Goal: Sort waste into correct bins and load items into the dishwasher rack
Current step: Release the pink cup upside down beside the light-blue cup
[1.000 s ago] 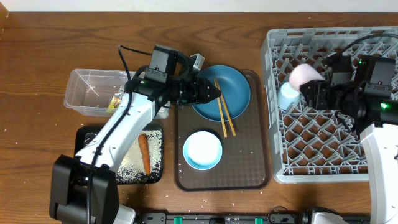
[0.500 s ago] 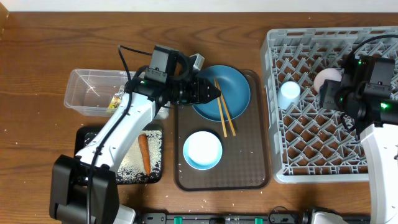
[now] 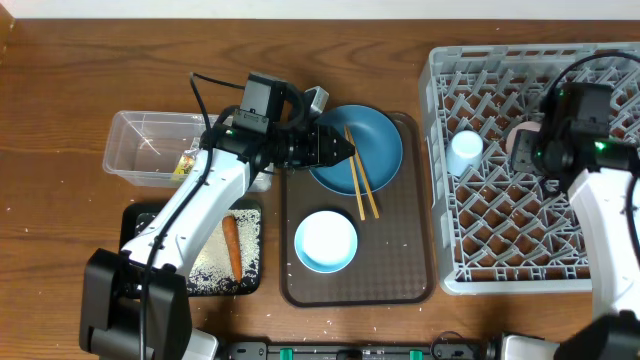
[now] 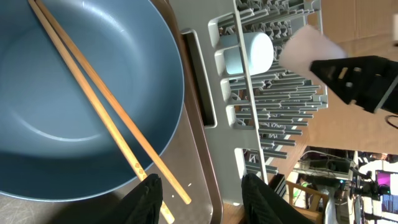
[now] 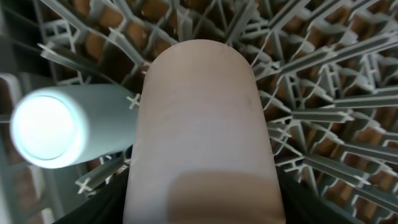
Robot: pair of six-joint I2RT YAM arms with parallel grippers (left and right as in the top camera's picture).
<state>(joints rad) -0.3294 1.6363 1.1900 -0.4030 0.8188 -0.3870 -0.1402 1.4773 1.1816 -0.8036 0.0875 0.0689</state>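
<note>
At far left the tub [image 3: 140, 150] holds the wrapper [image 3: 186, 163]. Just below it the black tray [image 3: 135, 215] carries rice [image 3: 210, 265] and the carrot [image 3: 232, 247]. The left gripper [image 3: 346, 150] hovers over the left edge of the plate [image 3: 382, 138]; in the wrist view its fingers [image 4: 146, 199] are spread with nothing between them. The chopsticks [image 3: 362, 185] lie slanted across the plate, their lower ends past its rim. The plate and the bowl [image 3: 326, 241] below it both sit on the brown tray [image 3: 400, 255]. At right, in the rack [image 3: 500, 260], the blue cup [image 3: 466, 152] sits among the pegs near the left wall. Just beside it on the right, the right gripper [image 3: 530, 150] pinches the pink cup [image 5: 202, 124] down among the pegs.
</note>
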